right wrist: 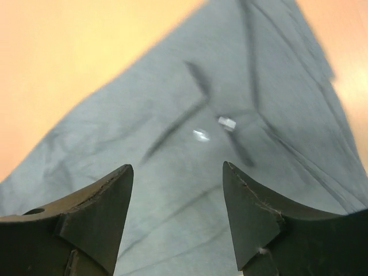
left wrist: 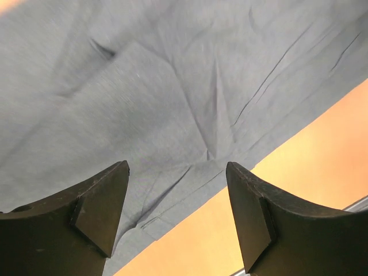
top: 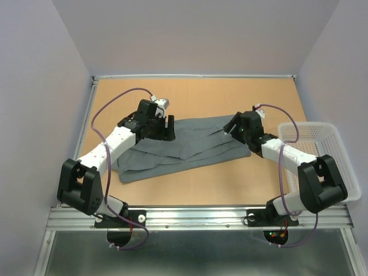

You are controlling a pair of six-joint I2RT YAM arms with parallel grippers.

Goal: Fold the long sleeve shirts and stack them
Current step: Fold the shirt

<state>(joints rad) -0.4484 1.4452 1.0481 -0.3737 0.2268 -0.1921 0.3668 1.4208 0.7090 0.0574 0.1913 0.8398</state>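
left fingers [left wrist: 95, 213] and right fingers [right wrist: 256, 210] wide apart above grey shirt [top: 190, 144]; white basket [top: 313, 127] beside right arm [top: 287, 154]

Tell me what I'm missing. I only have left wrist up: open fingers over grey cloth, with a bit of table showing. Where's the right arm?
Observer: In the top view, the right gripper is over the far right end of the shirt.
Operator: Is it open?
Observer: Yes. Its wrist view shows the jaws apart above the cloth, with nothing between them.
Operator: Anything else on the table?
Observer: A white mesh basket sits at the right edge of the table, apart from the shirt.
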